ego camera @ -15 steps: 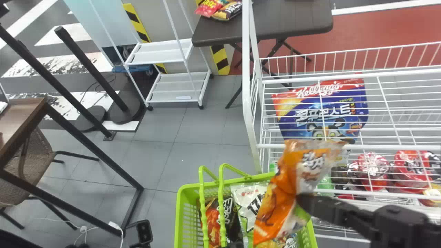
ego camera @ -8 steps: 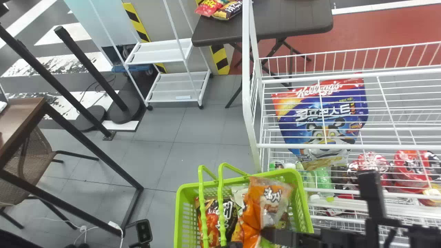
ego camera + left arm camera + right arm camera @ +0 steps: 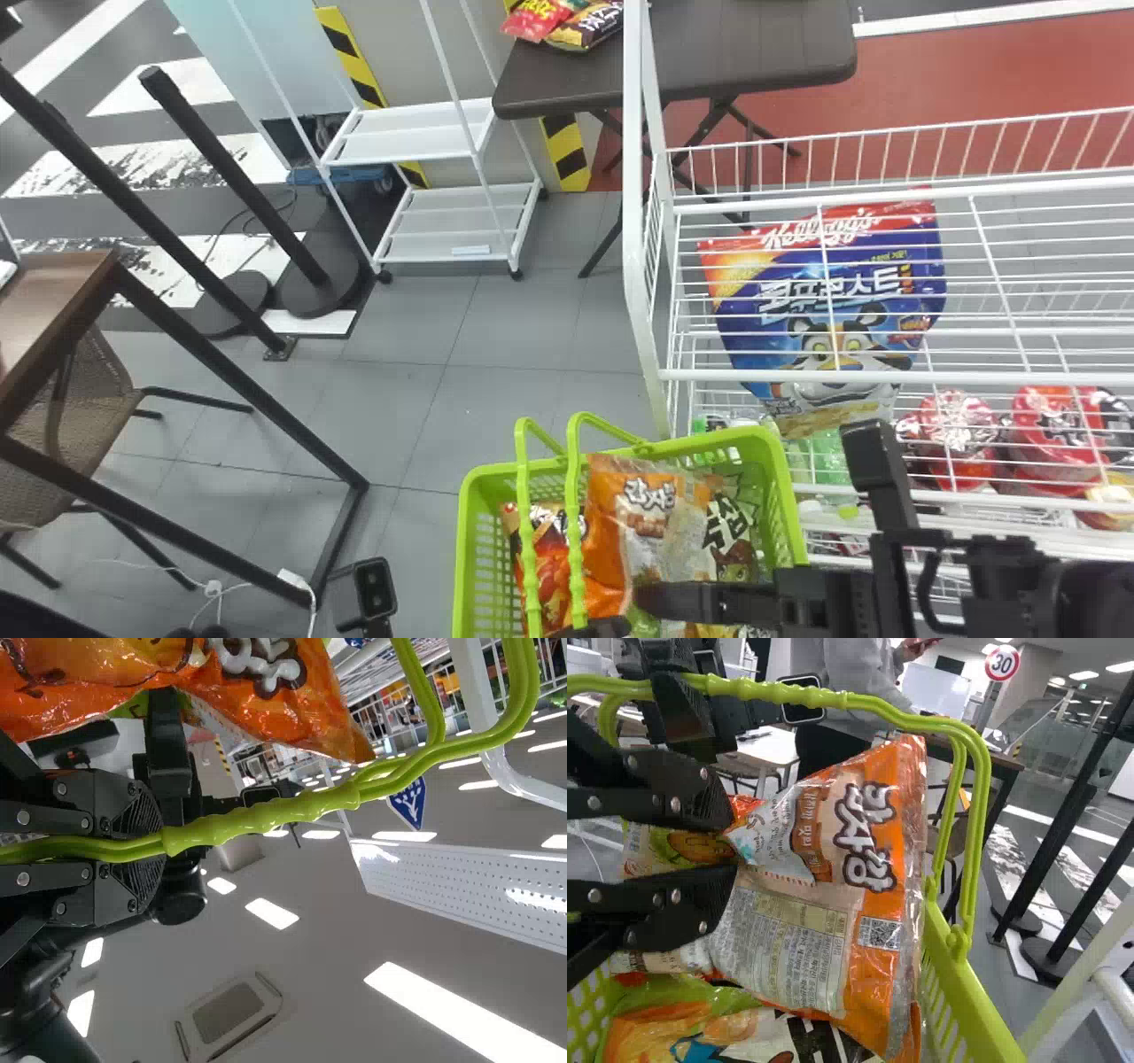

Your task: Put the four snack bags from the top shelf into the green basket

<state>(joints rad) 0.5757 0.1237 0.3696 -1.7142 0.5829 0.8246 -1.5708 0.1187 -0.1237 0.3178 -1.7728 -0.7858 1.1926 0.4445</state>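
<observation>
At the bottom edge of the head view, my left gripper is at the handles of the green basket. The left wrist view has my left gripper shut around both handles. My right gripper is over the basket, at an orange snack bag standing upright inside beside the handles. In the right wrist view, my right gripper is opening to let go of a gathered part of this orange bag. A red and black bag lies left of it, a bag with black lettering right of it.
The white wire rack rises just beyond the basket's right side, with a large blue bag and red packages on lower levels. A black table frame stands at left. Grey floor lies between.
My right gripper has come down and to the left with the orange bag, from above the basket's right part into it, close to the handles. The left gripper has kept its place.
</observation>
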